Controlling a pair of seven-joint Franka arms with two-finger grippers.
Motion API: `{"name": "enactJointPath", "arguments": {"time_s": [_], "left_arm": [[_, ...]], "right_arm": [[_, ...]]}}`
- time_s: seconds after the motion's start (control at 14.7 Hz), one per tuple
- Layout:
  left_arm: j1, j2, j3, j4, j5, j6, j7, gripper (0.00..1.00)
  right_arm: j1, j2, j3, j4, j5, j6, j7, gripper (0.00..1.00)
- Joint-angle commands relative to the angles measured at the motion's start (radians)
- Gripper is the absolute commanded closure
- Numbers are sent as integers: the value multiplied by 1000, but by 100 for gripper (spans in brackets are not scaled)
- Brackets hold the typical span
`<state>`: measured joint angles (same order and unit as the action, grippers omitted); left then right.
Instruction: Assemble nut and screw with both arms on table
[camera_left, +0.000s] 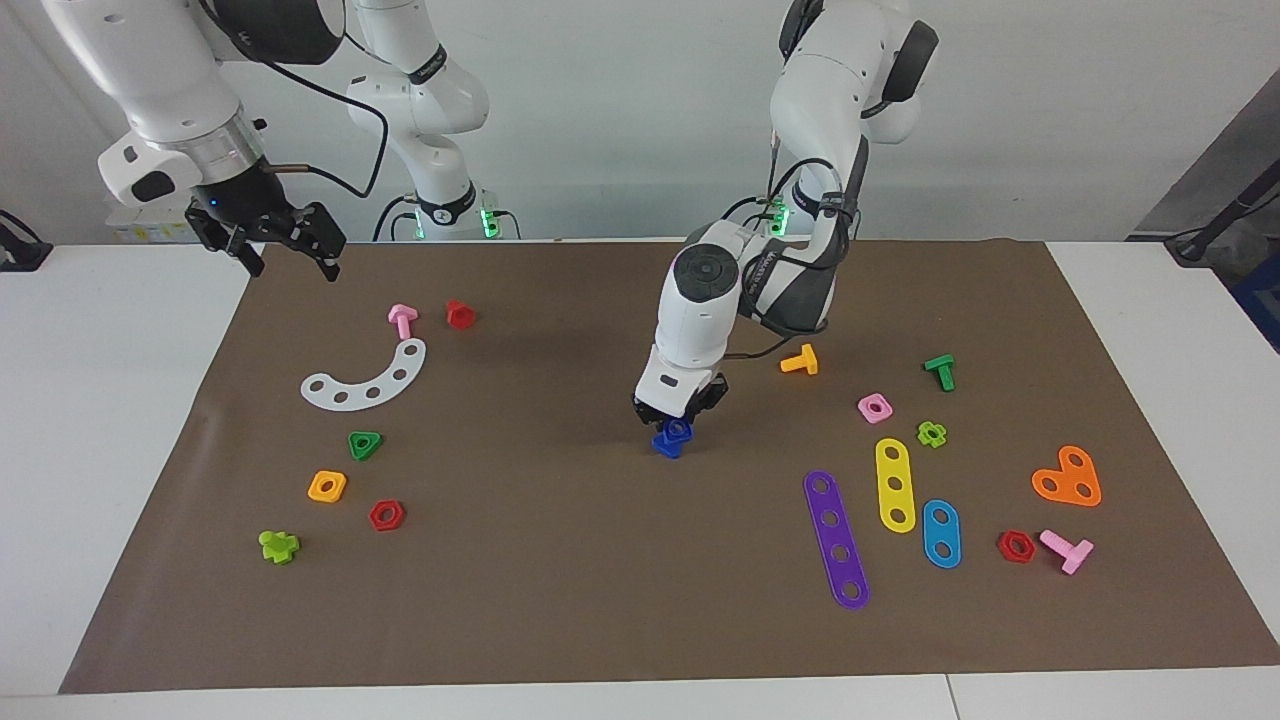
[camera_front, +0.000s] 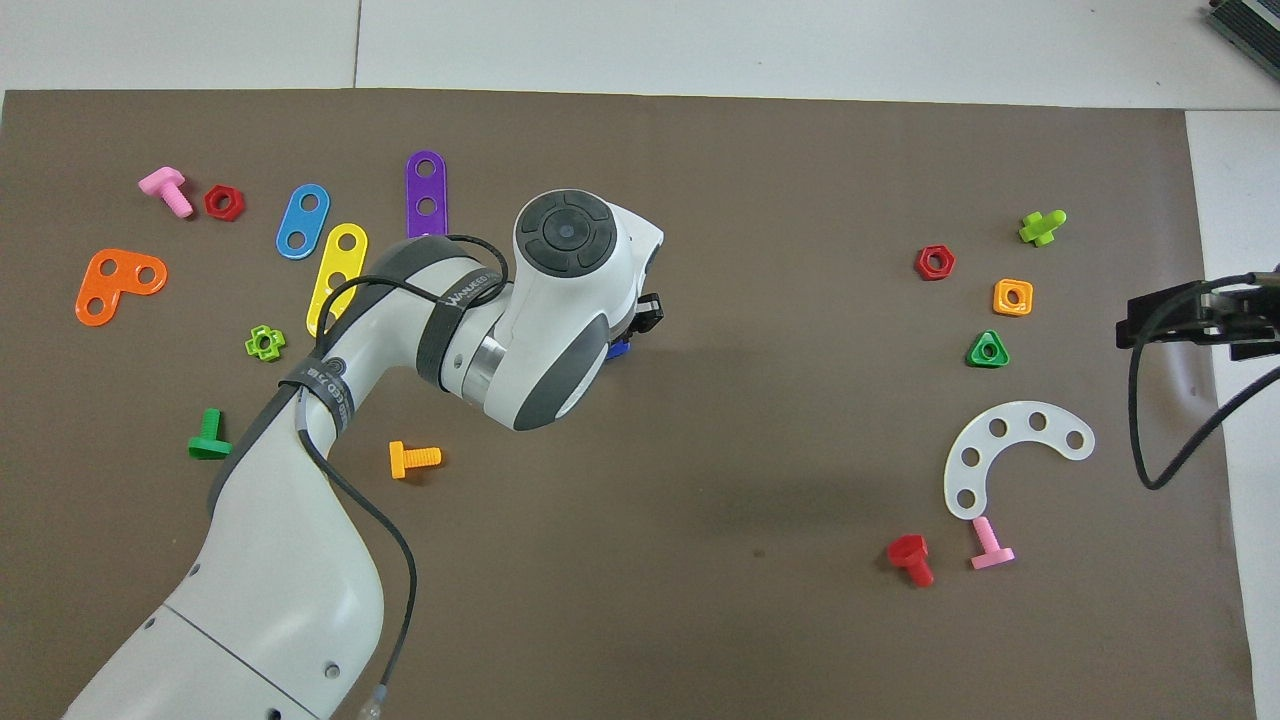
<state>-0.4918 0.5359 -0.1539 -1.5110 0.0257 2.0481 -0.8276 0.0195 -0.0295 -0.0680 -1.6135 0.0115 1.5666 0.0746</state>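
Note:
My left gripper (camera_left: 681, 417) is down at the middle of the brown mat (camera_left: 560, 560), shut on the dark-blue nut (camera_left: 679, 430). The nut sits on the dark-blue screw (camera_left: 666, 446), which rests on the mat under it. In the overhead view the left arm's wrist covers them; only a blue sliver of the screw (camera_front: 618, 349) and part of the left gripper (camera_front: 645, 318) show. My right gripper (camera_left: 290, 255) is open and empty, raised over the mat's edge at the right arm's end; it also shows in the overhead view (camera_front: 1195, 315).
A white curved strip (camera_left: 370, 380), a pink bolt (camera_left: 402, 319), red (camera_left: 386, 515) and yellow (camera_left: 327, 486) nuts lie toward the right arm's end. An orange bolt (camera_left: 800, 361), a pink nut (camera_left: 875, 407), a green bolt (camera_left: 940, 371) and coloured strips (camera_left: 836, 538) lie toward the left arm's end.

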Motion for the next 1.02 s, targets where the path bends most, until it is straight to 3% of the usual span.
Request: {"name": "enactJointPath", "arguments": {"time_s": [0.0, 0.95], "left_arm": [[-17, 15, 8, 18, -12, 23, -27, 79], [-4, 12, 20, -11, 0, 40, -27, 80]], "right_arm": [[0, -15, -3, -12, 12, -11, -4, 0], [-1, -15, -3, -12, 12, -11, -4, 0]]}}
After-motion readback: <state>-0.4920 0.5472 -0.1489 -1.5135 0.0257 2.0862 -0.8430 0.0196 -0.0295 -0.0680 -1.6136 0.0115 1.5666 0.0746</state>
